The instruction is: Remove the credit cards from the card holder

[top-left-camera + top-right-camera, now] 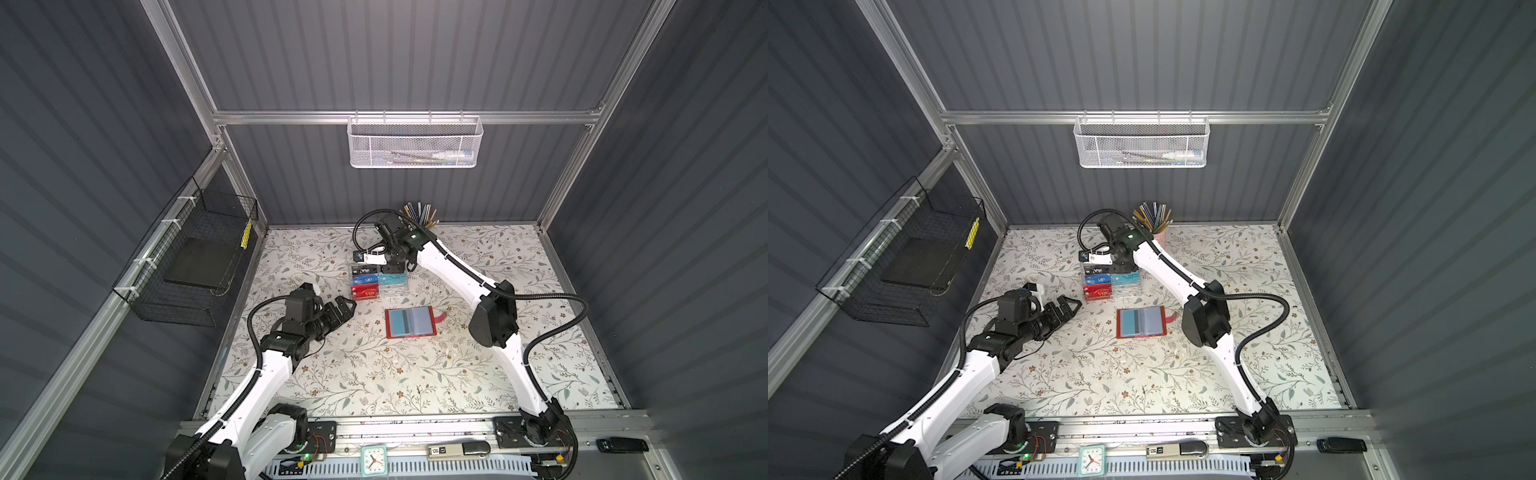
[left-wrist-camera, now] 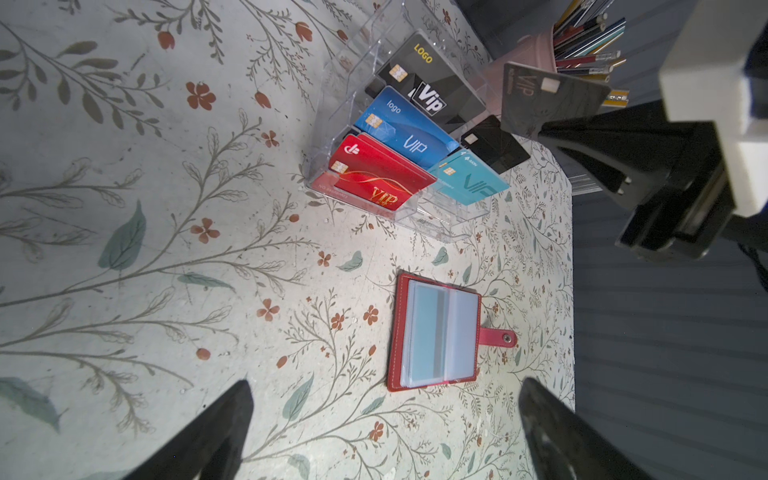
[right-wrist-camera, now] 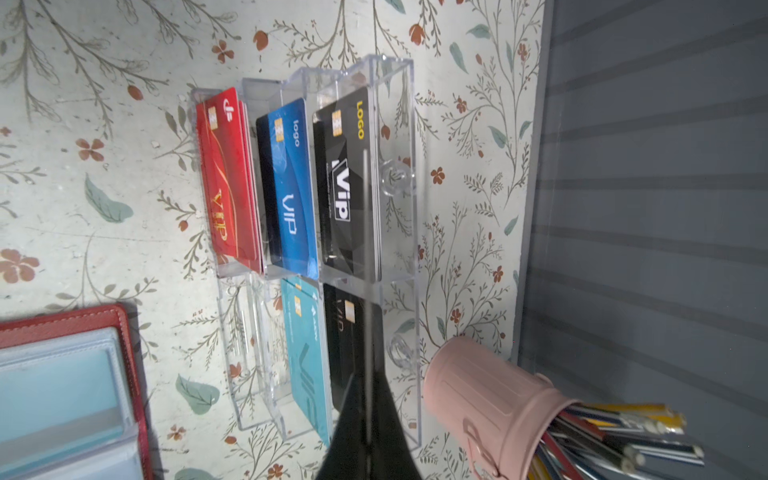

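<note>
Two claws are in view over the bench [image 1: 374,374]. The right claw [image 3: 365,399] is clamped tight on a dark card [image 2: 548,99] that has pale VIP lettering and a chip. Its own wrist view sees that card edge-on, as a thin line. In both top views this claw hangs over the far end of the clear box [image 1: 380,280], above the compartment where a black card [image 2: 494,145] stands. Whether the held card touches the box I cannot tell.

Just beside that black card, in the next compartment, stands a teal card [image 3: 307,353] marked VIP. The box's other row holds a black Vip card [image 3: 345,187], a blue card [image 3: 286,187] and a red card [image 3: 224,178], each in its own compartment. A pink cup [image 3: 490,399] full of pencils stands behind the box, by the back wall.

The left claw [image 1: 341,309] is spread wide with nothing in it, near the box's near left corner. In its wrist view the fingers [image 2: 224,428] frame the card holder [image 2: 436,332], which lies ahead of them and apart.

The card holder lies open and flat near the middle of the bench, just on the near side of the clear box, with its snap tab [image 1: 441,316] pointing right. A striped card [image 1: 400,323], pale with a dark band, sits in its left sleeve.
</note>
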`<state>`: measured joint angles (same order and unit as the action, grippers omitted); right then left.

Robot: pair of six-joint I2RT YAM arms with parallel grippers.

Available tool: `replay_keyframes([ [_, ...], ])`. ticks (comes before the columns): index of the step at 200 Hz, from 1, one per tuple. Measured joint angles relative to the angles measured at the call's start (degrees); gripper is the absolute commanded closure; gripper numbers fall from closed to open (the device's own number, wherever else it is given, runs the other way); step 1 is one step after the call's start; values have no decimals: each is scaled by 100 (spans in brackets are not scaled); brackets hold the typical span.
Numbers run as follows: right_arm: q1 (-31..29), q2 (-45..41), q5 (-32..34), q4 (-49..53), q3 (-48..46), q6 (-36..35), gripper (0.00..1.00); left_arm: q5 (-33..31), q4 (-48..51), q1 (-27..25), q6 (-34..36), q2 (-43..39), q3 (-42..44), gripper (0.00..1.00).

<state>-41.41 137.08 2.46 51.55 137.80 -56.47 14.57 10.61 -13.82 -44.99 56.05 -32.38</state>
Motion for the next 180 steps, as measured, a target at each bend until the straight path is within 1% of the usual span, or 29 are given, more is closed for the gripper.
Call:
replay_keyframes([
  [97,356,-63,282,61,-435,74,100,31,-87,0,-2,125,0,0],
  [180,398,-63,651,-103,-857,-42,100,46,-173,0,-4,225,0,0],
])
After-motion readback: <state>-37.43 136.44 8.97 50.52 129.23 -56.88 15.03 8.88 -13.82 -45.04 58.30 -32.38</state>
